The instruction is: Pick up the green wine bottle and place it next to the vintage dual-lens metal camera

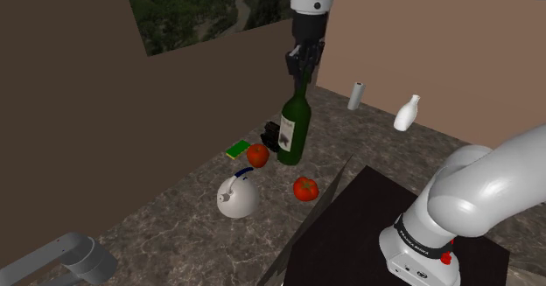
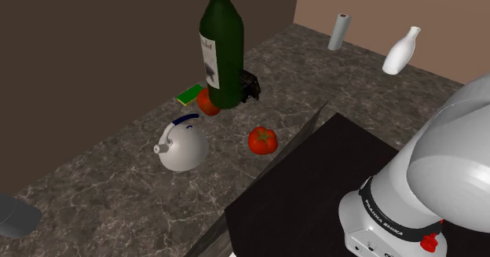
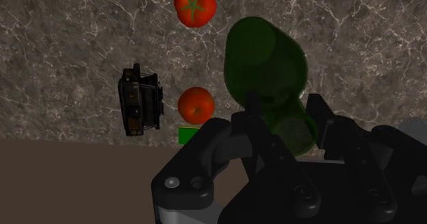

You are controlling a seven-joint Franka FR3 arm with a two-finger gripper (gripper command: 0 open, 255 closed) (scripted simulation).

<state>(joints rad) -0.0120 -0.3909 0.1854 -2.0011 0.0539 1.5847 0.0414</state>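
The green wine bottle (image 1: 295,129) with a pale label stands upright over the marbled counter, and my gripper (image 1: 302,69) is shut on its neck from above. In the second exterior view the bottle (image 2: 221,47) looms large in front of the camera (image 2: 250,86). That dark, boxy camera (image 1: 271,137) sits on the counter just behind the bottle on the shoulder view's left. In the wrist view the green bottle (image 3: 267,75) hangs between the fingers of my gripper (image 3: 287,130), with the camera (image 3: 140,101) apart from it, beyond a tomato.
Two red tomatoes (image 1: 257,155) (image 1: 304,188), a white kettle (image 1: 236,196) and a small green block (image 1: 237,149) lie near the bottle. A white cylinder (image 1: 355,95) and a white vase (image 1: 406,114) stand by the back wall. The dark stand (image 1: 350,240) is at the lower right.
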